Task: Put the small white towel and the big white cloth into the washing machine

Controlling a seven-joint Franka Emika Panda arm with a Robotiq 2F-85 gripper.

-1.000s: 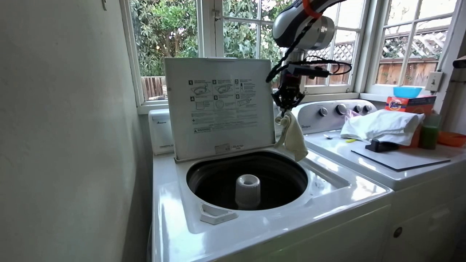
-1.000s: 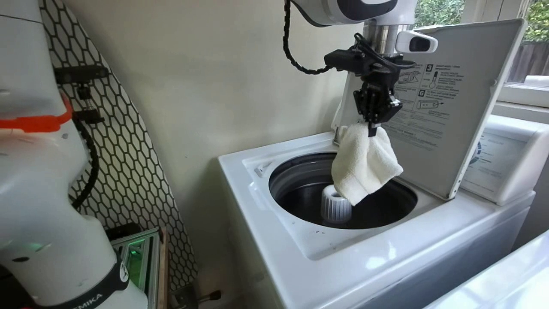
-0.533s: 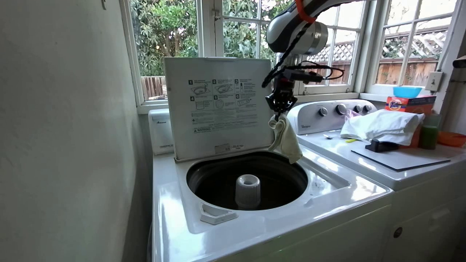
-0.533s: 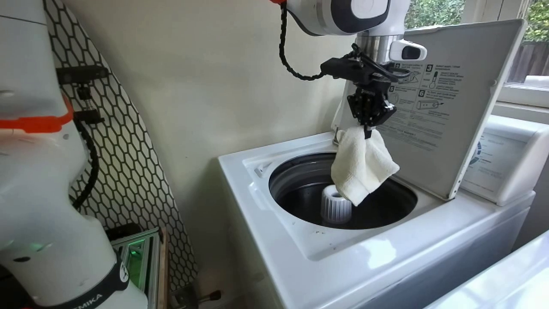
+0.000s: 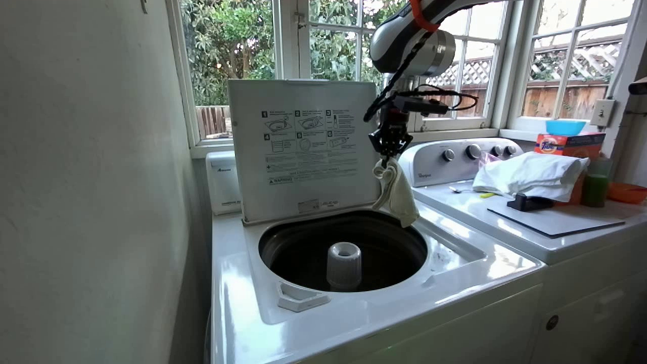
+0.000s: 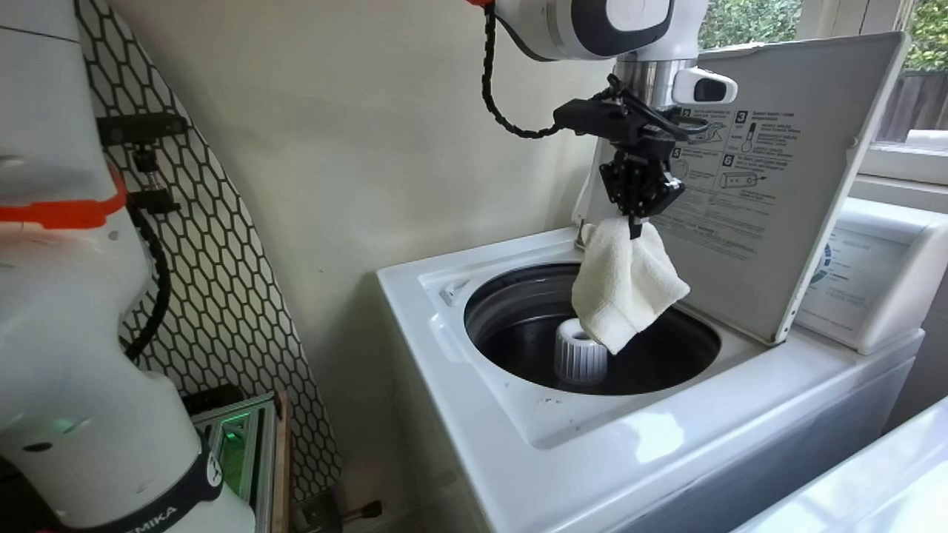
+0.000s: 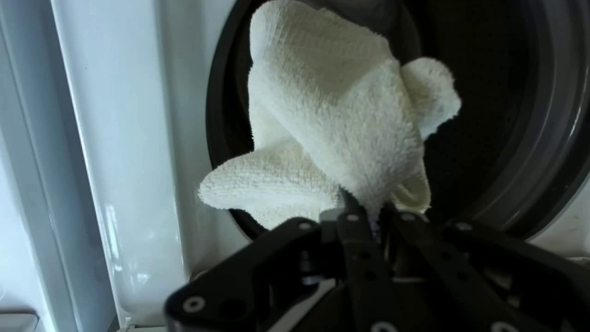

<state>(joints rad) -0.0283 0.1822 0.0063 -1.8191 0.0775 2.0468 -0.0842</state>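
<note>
The small white towel (image 5: 398, 199) hangs from my gripper (image 5: 386, 161), with its lower corner over the open tub. In an exterior view the towel (image 6: 626, 292) hangs in front of the tub's centre post, and my gripper (image 6: 635, 228) pinches its top. In the wrist view the gripper's fingertips (image 7: 368, 207) are closed around a fold of the towel (image 7: 336, 106). The washing machine (image 5: 374, 321) has its lid (image 5: 303, 151) up; its white top also shows in an exterior view (image 6: 585, 485). The big white cloth (image 5: 530, 174) lies heaped on the machine beside it.
The raised lid stands close behind the gripper. On the neighbouring machine (image 5: 510, 240) are a dark-edged board (image 5: 561, 220), a black object (image 5: 529, 202), a Tide box (image 5: 571, 145), a blue bowl (image 5: 565, 127), a green-filled container (image 5: 595, 189) and an orange bowl (image 5: 627, 193).
Between one second and half a second ago, my gripper moved with the towel slightly lower and left in both exterior views. Since then nothing visibly moves.
</note>
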